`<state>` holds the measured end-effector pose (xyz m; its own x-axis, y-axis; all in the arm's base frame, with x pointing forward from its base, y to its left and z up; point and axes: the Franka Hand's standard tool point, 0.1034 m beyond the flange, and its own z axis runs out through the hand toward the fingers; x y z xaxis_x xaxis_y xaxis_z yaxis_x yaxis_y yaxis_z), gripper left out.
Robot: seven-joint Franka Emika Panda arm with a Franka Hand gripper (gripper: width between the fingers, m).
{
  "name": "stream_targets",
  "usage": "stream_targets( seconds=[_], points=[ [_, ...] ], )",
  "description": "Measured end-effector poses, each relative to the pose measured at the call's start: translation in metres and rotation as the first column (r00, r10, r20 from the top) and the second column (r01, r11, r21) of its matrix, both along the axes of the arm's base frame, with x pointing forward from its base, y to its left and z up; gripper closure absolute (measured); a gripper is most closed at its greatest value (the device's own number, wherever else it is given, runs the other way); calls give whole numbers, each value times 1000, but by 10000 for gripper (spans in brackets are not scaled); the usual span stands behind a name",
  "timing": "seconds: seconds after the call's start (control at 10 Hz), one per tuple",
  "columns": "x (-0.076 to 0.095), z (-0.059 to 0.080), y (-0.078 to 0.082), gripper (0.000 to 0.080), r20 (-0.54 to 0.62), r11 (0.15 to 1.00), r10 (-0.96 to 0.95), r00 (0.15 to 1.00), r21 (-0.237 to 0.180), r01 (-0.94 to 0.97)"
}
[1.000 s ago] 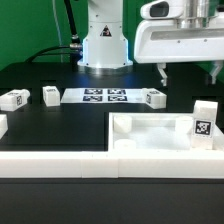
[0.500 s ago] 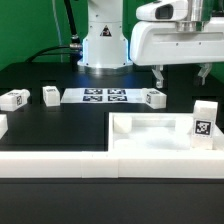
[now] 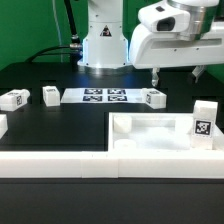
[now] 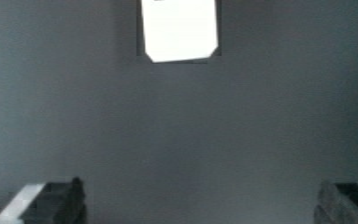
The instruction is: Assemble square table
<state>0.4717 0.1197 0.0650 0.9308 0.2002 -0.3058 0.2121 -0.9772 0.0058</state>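
The square table top [image 3: 150, 137] is a white rimmed tray at the front right of the exterior view. A white tagged block [image 3: 203, 122] stands upright at its right end. Three short white legs [image 3: 14, 98] [image 3: 50, 95] [image 3: 154, 97] lie on the black table further back. My gripper [image 3: 180, 75] hangs open high above the table, behind the tray and to the right of the nearest leg, with nothing between its fingers [image 3: 155, 76]. In the wrist view the gripper [image 4: 201, 205] is over bare dark table, and a white part [image 4: 179, 30] lies well ahead of it; I cannot tell which part it is.
The marker board [image 3: 105, 96] lies flat in front of the robot base [image 3: 102, 42]. A long white border wall [image 3: 55, 162] runs along the front edge. A small white piece [image 3: 2, 125] shows at the exterior view's left edge.
The gripper has shifted a little toward the exterior view's left and turned noticeably. Its jaws stay wide apart. No part has moved.
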Motion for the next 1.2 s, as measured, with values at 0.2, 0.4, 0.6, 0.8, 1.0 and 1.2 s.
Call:
stream_targets(
  seconds=[0.2,0.4,0.6,0.8,1.0,1.2],
  points=[
    [-10,1,-4,150,-195,999,-15,981,-38,8],
    [-18,-10,-12,150,-321,998,-26,947,-64,6],
    [-20,-21,-16,150,-373,996,5,928,-77,-36],
    [-24,-20,-18,150,-404,996,-7,915,-86,-31],
    [-23,-20,-21,150,-412,996,22,911,-69,-55],
    [-23,-22,-22,150,-438,989,131,890,-3,-147]
  ],
)
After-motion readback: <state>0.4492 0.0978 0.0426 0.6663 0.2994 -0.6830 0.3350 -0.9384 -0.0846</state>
